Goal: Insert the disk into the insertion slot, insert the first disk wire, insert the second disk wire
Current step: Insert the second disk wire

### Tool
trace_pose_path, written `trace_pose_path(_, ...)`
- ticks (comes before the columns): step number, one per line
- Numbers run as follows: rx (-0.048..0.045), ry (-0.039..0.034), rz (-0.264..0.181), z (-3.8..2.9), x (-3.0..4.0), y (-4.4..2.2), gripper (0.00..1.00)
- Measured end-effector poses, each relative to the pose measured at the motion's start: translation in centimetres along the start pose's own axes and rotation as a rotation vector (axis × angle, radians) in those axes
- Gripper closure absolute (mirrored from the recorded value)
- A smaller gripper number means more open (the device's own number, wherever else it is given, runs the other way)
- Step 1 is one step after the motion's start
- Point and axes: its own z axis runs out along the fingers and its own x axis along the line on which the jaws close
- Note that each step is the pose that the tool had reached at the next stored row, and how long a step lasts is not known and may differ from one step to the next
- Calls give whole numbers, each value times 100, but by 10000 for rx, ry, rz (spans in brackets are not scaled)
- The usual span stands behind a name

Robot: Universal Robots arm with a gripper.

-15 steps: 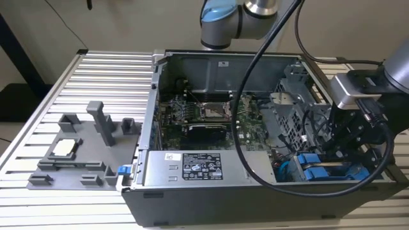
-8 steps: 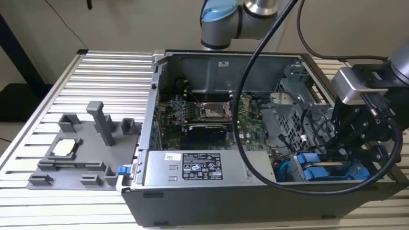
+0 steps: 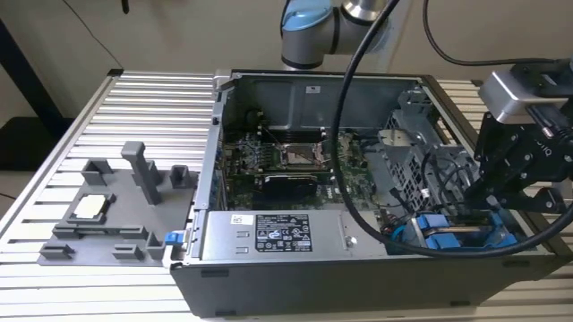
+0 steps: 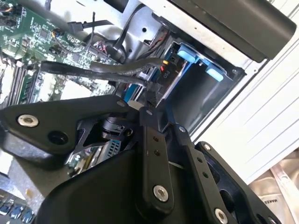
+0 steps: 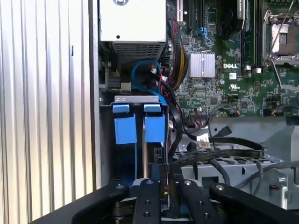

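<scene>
You're looking at a grey arm (image 3: 358,8) with a blue joint cap (image 3: 302,20), black cables (image 3: 358,87), and a black gripper (image 4: 152,105) with silver screws (image 4: 160,192).

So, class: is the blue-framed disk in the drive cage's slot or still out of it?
In. The disk sits in the insertion slot beside another blue carrier, with the gripper at its rear edge.

Robotics lab/test bench: opened PC case (image 3: 358,201) on slatted aluminium table (image 3: 134,121), grey fixture tray (image 3: 107,215), robot arm (image 3: 313,27).
</scene>
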Motion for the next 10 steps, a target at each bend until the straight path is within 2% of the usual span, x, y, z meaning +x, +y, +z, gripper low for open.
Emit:
trace_pose_path(2,0,0,0,-62,-5,2,76)
trace_pose_path(10,1,0,2,-67,-6,2,76)
